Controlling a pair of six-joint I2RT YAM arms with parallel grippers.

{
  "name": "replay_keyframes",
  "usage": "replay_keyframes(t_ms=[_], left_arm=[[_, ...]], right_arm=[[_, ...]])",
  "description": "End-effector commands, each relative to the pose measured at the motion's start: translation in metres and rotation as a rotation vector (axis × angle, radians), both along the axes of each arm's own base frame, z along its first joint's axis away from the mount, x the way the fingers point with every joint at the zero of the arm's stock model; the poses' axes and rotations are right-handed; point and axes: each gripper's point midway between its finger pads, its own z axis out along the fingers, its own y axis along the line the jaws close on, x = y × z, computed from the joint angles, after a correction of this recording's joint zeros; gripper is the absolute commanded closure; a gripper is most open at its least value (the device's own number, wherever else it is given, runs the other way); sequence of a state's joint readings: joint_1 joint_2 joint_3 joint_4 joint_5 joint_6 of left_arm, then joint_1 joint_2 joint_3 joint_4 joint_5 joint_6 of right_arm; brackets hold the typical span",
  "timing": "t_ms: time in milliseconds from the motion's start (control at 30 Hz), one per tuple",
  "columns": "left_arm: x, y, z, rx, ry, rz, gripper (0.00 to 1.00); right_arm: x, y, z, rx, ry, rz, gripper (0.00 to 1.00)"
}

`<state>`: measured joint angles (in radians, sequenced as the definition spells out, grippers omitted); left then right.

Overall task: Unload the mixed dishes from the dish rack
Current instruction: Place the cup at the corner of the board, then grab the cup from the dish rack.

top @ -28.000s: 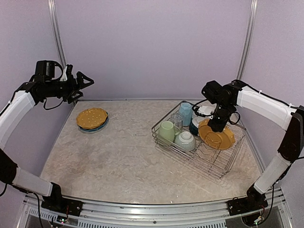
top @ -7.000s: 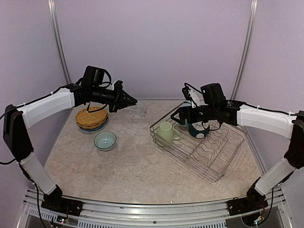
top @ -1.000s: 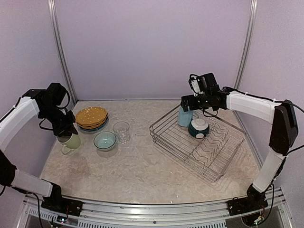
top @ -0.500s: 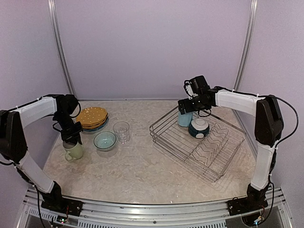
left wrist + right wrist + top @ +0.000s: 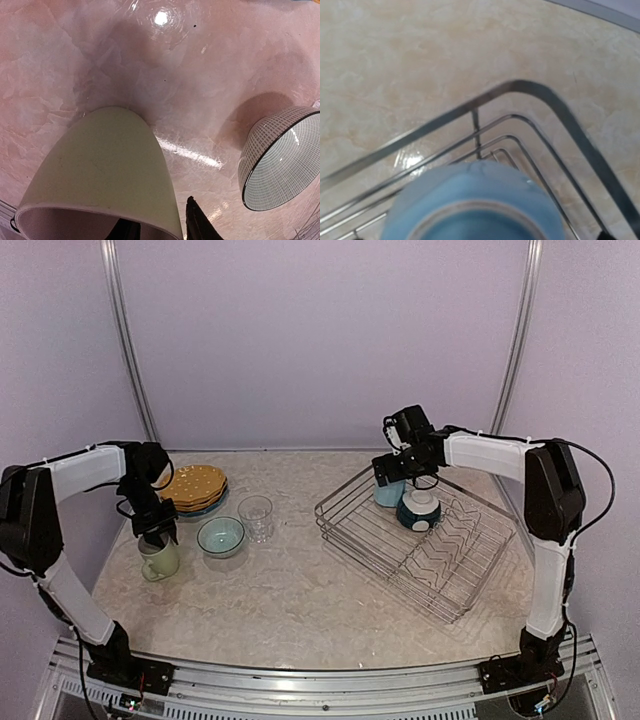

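The pale green mug stands upright on the table at the left. My left gripper straddles its rim, one finger inside and one finger outside, a little off the wall, so the jaws are open. The yellow plates are stacked on a blue plate. Near them sit the teal bowl and the clear glass. In the dish rack remain the upturned light blue mug and the dark-blue bowl. My right gripper hangs open just over the blue mug.
The rack lies at an angle on the right half of the table, with zigzag dividers in its near part. The back wall and two upright poles close off the far side.
My left gripper set the pale green mug down on the table and loosened its jaws. My right gripper drew in closer over the light blue mug.
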<state>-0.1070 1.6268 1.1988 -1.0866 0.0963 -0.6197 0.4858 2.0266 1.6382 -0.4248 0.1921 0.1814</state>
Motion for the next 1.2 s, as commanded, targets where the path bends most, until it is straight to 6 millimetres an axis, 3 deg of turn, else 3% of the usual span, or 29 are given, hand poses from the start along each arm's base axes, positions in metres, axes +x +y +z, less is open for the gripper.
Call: replay_keyframes(t_ms=[0, 233, 433, 767, 1033, 1167], left_arm=[[0.000, 0.001, 0.007, -0.006, -0.025, -0.005, 0.69], [0.000, -0.005, 0.045, -0.044, -0.125, -0.022, 0.48], [-0.001, -0.017, 0.093, -0.079, -0.248, -0.056, 0.37], [0.004, -0.073, 0.170, -0.199, -0.486, -0.182, 0.24], [0.013, -0.140, 0.221, -0.461, -0.668, -0.292, 0.20], [0.014, -0.178, 0.244, -0.654, -0.730, -0.353, 0.19]], right_arm=[[0.004, -0.005, -0.013, -0.022, 0.023, -0.013, 0.03], [0.006, -0.003, -0.020, -0.016, 0.022, -0.011, 0.11], [0.005, 0.002, -0.005, 0.028, -0.010, 0.006, 0.33], [0.000, 0.007, 0.067, 0.158, -0.139, 0.015, 0.76], [-0.021, 0.005, 0.139, 0.302, -0.264, 0.024, 0.98], [-0.036, 0.012, 0.169, 0.436, -0.292, 0.052, 1.00]])
